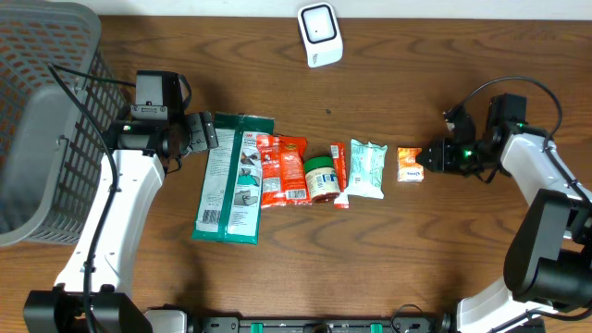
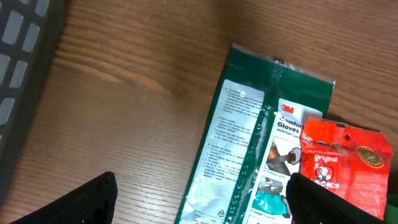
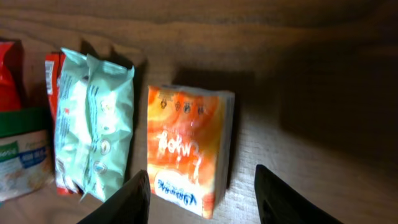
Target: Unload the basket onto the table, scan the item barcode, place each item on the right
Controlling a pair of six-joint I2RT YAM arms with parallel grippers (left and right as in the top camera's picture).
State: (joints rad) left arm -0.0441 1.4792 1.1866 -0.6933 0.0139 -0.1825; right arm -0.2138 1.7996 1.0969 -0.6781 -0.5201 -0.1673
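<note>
Several items lie in a row on the wooden table. They include a green glove pack (image 1: pixel 231 176) (image 2: pixel 249 143), red snack bags (image 1: pixel 282 171) (image 2: pixel 345 155), a green-lidded jar (image 1: pixel 320 178), a mint pouch (image 1: pixel 367 169) (image 3: pixel 93 124) and an orange tissue pack (image 1: pixel 410 164) (image 3: pixel 186 146). My left gripper (image 1: pixel 199 132) (image 2: pixel 202 199) is open high above the table, left of the glove pack's top end. My right gripper (image 1: pixel 430 157) (image 3: pixel 202 193) is open, its fingers either side of the tissue pack's near end without gripping it. I cannot make out a barcode.
A white scanner (image 1: pixel 320 35) stands at the back centre. A grey mesh basket (image 1: pixel 42 111) fills the far left. Bare wood lies between the scanner and the row of items, and in front of the row.
</note>
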